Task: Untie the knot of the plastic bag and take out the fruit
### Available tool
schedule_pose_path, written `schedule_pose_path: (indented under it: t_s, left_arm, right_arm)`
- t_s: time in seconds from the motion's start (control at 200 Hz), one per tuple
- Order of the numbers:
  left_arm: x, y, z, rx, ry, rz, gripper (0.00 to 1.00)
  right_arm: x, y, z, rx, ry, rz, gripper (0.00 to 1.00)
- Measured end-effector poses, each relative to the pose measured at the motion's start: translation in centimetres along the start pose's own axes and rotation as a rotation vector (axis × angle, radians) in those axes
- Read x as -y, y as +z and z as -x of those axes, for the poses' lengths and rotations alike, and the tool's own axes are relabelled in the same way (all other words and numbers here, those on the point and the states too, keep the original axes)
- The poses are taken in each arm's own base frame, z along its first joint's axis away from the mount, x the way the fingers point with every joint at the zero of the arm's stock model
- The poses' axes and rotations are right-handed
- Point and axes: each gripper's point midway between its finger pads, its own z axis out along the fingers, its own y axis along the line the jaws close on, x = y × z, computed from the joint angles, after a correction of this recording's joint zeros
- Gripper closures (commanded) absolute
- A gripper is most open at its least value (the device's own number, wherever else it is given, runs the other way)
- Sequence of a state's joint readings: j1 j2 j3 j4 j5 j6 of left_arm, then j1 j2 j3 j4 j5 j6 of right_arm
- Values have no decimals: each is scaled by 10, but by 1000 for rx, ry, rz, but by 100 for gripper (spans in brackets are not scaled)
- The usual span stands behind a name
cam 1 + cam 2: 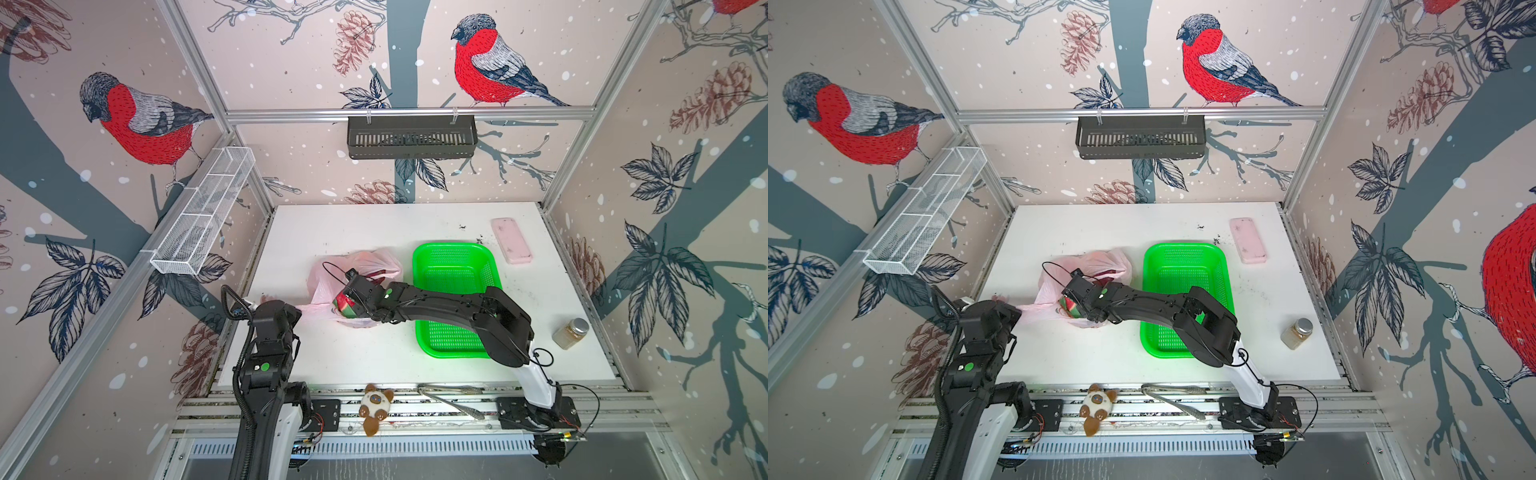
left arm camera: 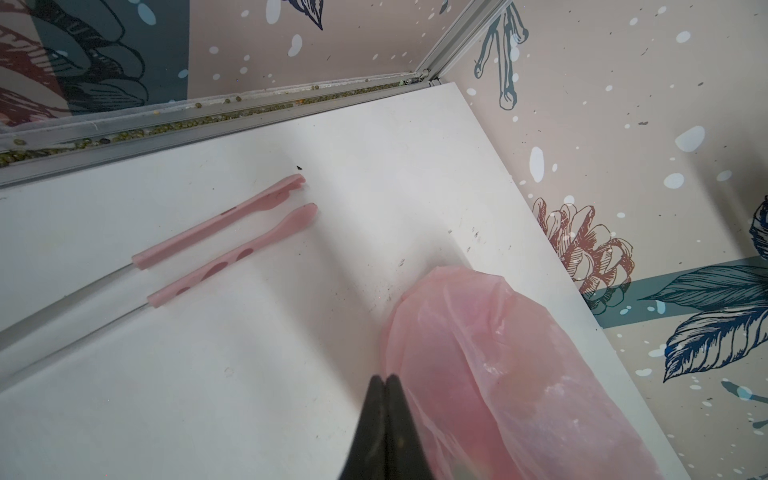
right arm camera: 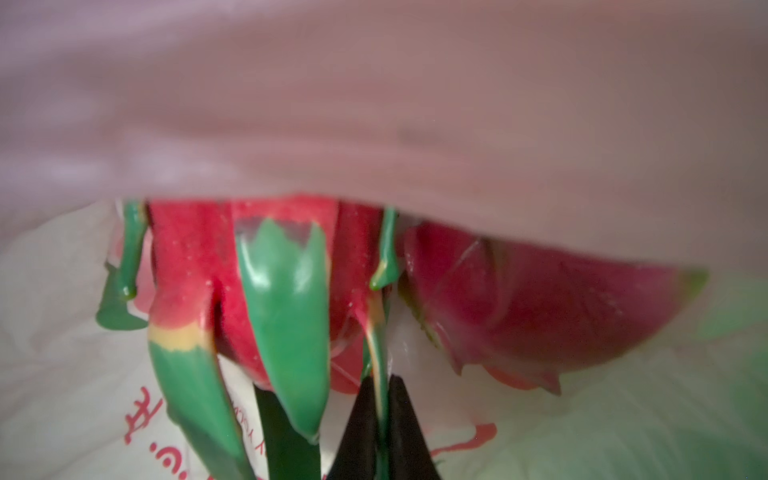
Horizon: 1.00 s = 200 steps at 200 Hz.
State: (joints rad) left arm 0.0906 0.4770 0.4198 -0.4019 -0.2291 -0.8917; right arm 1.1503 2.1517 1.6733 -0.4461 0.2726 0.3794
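The plastic bag (image 1: 368, 262) (image 1: 1100, 259) lies left of centre on the white table, its mouth facing the front. My right gripper (image 3: 384, 380) is inside it, shut on a thin green-tipped scale of one magenta dragon fruit (image 3: 195, 257) (image 1: 343, 301). A second dragon fruit (image 3: 540, 307) lies beside it in the bag. At the table's left edge my left gripper (image 2: 385, 379) is shut, and a band of the bag (image 2: 498, 353) stretches taut from it. The knot is not in view.
A green perforated basket (image 1: 453, 270) stands right of the bag, partly under my right arm. Behind it lies a pink slab (image 1: 511, 241); a jar (image 1: 571, 332) stands front right. Pink-tipped tongs (image 2: 224, 232) lie by the left wall. A plush toy (image 1: 376, 407) and metal tongs (image 1: 451, 399) rest on the front rail.
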Motion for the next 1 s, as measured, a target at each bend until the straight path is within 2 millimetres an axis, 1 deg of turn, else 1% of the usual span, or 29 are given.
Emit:
schedule_pose_path:
  t_s: [0.105, 0.17, 0.24, 0.36, 0.545, 0.705, 0.796, 0.921, 1.001]
  left_arm:
    - [2, -1, 2, 5, 0, -6, 100]
    - [5, -4, 5, 13, 4, -16, 100]
    - [9, -6, 9, 22, 10, -24, 100]
    - [13, -9, 14, 34, 17, -36, 100]
    - [18, -13, 19, 44, 21, -48, 100]
    - [19, -20, 23, 57, 35, -55, 100]
    - [17, -25, 23, 56, 36, -49, 100]
    - [13, -29, 21, 46, 39, -37, 100]
    - [9, -31, 19, 38, 42, -27, 100]
  right_arm:
    - [-3, -5, 4, 12, 9, 7, 70]
    - [-3, -11, 10, 27, 13, 12, 63]
    - [-3, -19, 17, 47, 17, 14, 57]
    - [-1, -30, 21, 61, 8, -2, 52]
    - [2, -40, 23, 66, -19, -20, 44]
    - [-4, -49, 39, 99, -34, -1, 36]
    - [-8, -51, 44, 112, -44, 8, 31]
    - [-14, -47, 44, 104, -60, 29, 23]
    - [-22, -45, 49, 110, -68, 62, 19]
